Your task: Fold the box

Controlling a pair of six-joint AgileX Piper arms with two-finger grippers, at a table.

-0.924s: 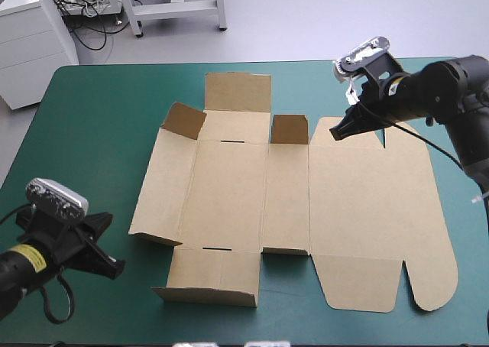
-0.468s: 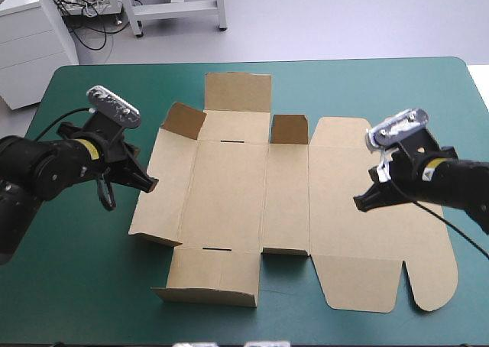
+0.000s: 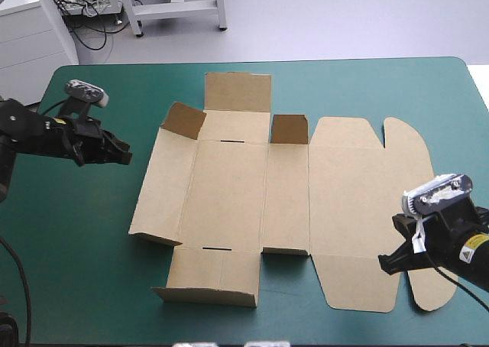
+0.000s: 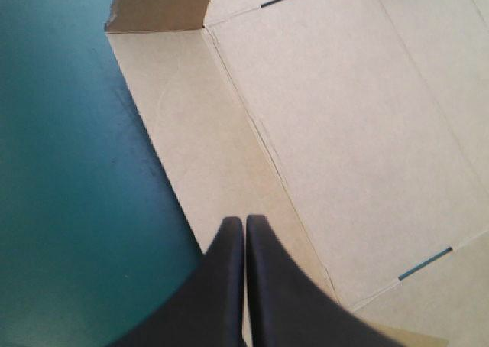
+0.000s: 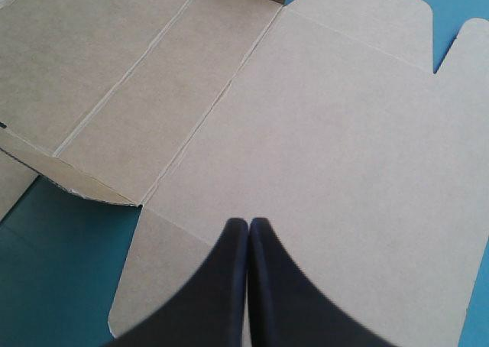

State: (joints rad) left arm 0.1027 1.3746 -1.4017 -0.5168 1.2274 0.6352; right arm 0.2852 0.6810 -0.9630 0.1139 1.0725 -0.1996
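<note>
The brown box [image 3: 252, 194] lies as a cut sheet, mostly flat, in the middle of the teal-green cover. Two small flaps [image 3: 183, 120] [image 3: 289, 129] stand raised along its far side, and its near-left wall [image 3: 206, 293] tilts up a little. My left gripper [image 3: 122, 157] hovers just left of the box's left panel, shut and holding nothing. In the left wrist view that gripper [image 4: 244, 221] points over the left panel of the box [image 4: 344, 133]. My right gripper [image 3: 384, 263] is shut above the box's near-right corner. In the right wrist view it [image 5: 249, 223] hangs over the wide lid panel [image 5: 321, 133].
Teal-green cover [image 3: 76, 248] shows to the left of the box, along the near edge and in the far right corner [image 3: 428, 87]. The lid's rounded tabs [image 3: 405, 133] reach toward the table's right edge.
My right gripper has swept from the box's far-right side down to its near-right corner. My left gripper came up from the near-left corner to the box's left edge, then drew back leftward. The box has not moved.
</note>
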